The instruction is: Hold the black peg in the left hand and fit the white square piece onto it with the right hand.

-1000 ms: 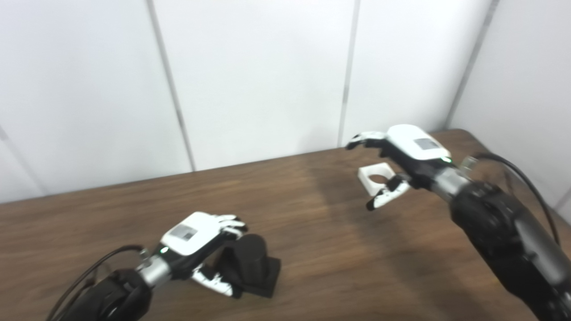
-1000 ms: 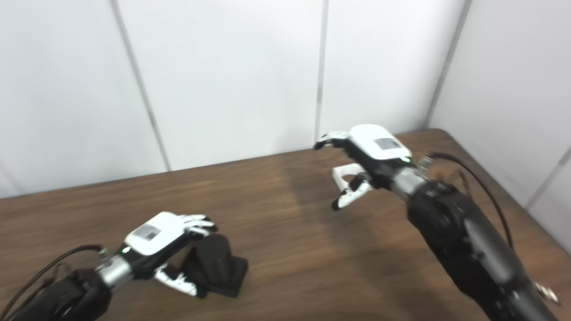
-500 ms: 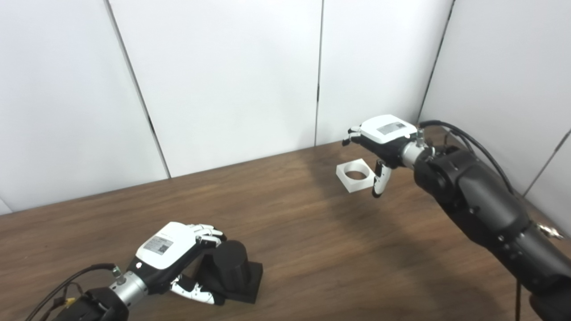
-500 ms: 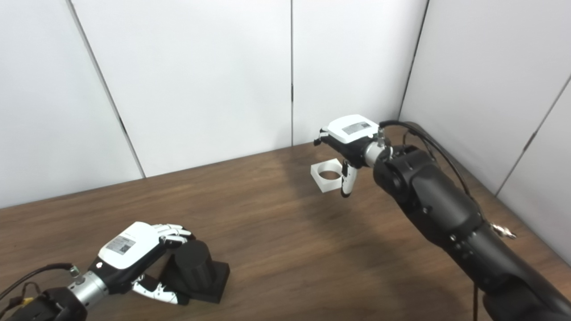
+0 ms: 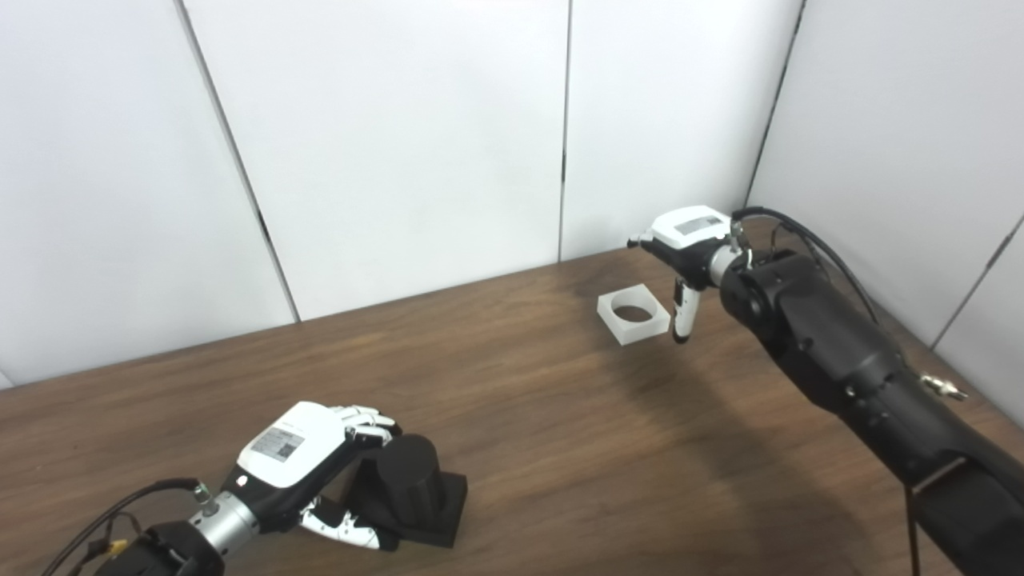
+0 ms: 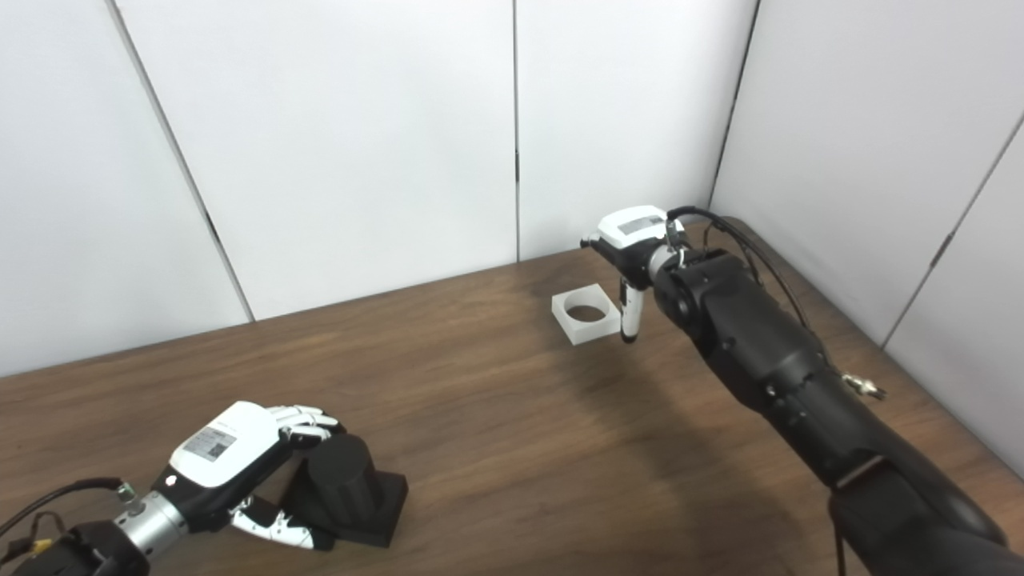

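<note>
**One peg, one square piece, two robot hands on the worktop**

Brown wood-grain worktop [image 5: 520,416], white wall panels behind and to the right.

Count: one black peg, one white square piece, two robot hands.

Black peg [image 5: 410,488]: a short upright cylinder on a square black base, standing on the worktop at near left. The left robot hand [image 5: 308,460] is wrapped around it; fingers [image 5: 364,420] curl over the cylinder's top edge on the far side, and the thumb lies low along the near side of the base. Grip looks closed on the peg, which rests on the worktop.

White square piece [image 5: 633,318]: a flat square block with one round hole through its middle, lying flat on the worktop at far right, near the back wall. Well apart from the peg.

Right robot hand [image 5: 682,256]: hovers just beside the right edge of the square piece, palm down. Its thumb hangs down past the piece's right side; other fingers reach toward the wall. It holds nothing and the fingers are spread. Whether the thumb touches the piece cannot be told.
</note>
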Tool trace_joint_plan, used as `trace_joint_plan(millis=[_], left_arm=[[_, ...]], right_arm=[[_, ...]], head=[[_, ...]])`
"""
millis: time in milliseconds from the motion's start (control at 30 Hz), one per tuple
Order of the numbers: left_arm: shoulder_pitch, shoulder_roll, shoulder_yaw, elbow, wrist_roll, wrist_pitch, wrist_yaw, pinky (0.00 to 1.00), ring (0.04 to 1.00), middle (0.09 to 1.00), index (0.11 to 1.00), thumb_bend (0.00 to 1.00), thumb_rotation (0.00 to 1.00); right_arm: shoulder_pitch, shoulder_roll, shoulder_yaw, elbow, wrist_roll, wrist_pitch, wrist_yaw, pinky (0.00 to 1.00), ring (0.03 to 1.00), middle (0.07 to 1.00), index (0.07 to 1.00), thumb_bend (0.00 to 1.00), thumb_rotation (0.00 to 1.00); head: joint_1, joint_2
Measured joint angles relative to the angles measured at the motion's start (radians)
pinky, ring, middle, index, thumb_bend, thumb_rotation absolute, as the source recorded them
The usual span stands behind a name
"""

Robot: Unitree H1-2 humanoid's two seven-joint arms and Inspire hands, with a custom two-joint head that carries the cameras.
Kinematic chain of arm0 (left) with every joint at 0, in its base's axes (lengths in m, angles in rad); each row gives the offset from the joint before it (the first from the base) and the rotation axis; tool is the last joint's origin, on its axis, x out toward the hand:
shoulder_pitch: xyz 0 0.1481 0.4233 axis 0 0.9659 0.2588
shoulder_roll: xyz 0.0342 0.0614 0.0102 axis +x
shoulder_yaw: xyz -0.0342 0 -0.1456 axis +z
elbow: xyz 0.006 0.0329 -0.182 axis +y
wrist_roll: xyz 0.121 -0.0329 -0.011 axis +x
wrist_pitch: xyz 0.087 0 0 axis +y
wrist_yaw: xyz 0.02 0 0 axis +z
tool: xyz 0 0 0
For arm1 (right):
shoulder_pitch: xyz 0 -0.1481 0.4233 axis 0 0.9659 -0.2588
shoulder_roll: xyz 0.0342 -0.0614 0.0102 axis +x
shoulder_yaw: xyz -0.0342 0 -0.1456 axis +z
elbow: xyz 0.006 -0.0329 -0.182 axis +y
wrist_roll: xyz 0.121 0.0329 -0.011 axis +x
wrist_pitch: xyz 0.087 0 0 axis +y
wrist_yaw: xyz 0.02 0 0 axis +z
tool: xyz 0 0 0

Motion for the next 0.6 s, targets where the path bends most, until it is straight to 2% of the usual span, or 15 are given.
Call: trace_joint_plan(millis=[233, 600], left_arm=[[0.006, 0.002, 0.001, -0.019, -0.001, 0.008, -0.01, 0.74, 0.825, 0.794, 0.49, 0.52, 0.06], [0.019, 0.004, 0.009, -0.045, -0.001, 0.031, -0.029, 0.73, 0.818, 0.79, 0.489, 0.52, 0.06]], right_arm=[[-0.033, 0.036, 0.025, 0.128, 0.016, -0.002, -0.072, 0.81, 0.888, 0.904, 0.884, 0.86, 0.15], [-0.07, 0.056, 0.072, 0.203, 0.04, 0.0, -0.087, 0.83, 0.895, 0.91, 0.87, 0.85, 0.15]], head=[[0.011, 0.003], [0.025, 0.012]])
